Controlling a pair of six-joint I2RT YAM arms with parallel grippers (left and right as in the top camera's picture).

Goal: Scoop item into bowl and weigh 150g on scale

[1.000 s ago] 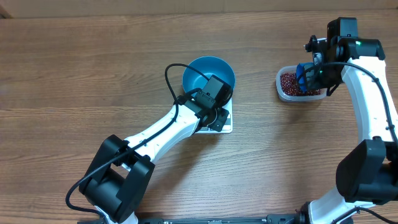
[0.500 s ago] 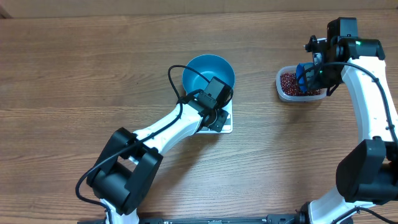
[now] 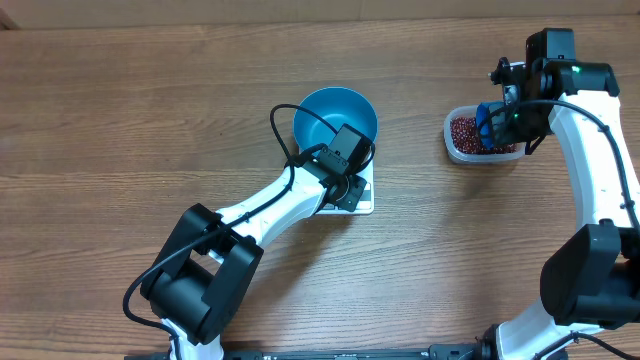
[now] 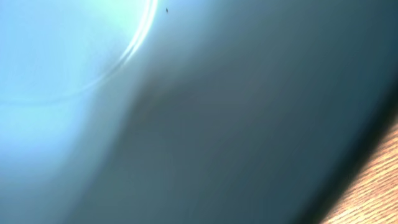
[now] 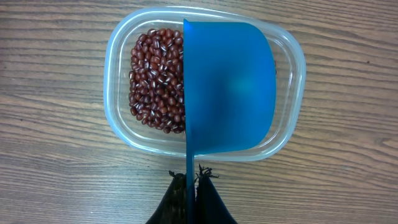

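The blue bowl (image 3: 328,118) stands on the white scale (image 3: 362,198) at mid-table. My left gripper (image 3: 350,152) sits at the bowl's near rim, shut and pressing on the scale's front. The bowl's blue wall (image 4: 186,112) fills the left wrist view and hides the fingers. At the right, a clear tub (image 3: 455,148) (image 5: 118,118) holds the red-brown beans (image 3: 462,130) (image 5: 155,81). My right gripper (image 3: 507,112) (image 5: 188,182) is shut on the thin handle of a blue scoop (image 3: 487,122) (image 5: 230,87). The scoop hangs over the tub's right half and hides the beans there.
Bare wooden tabletop (image 3: 150,110) stretches to the left of the bowl and between scale and tub. The left arm (image 3: 260,215) runs from the front edge up to the scale. The right arm (image 3: 600,170) stands along the right edge.
The left arm's lower links swung a little to the right. The left gripper came down a little; the right gripper, the bowl and the scoop kept their places.
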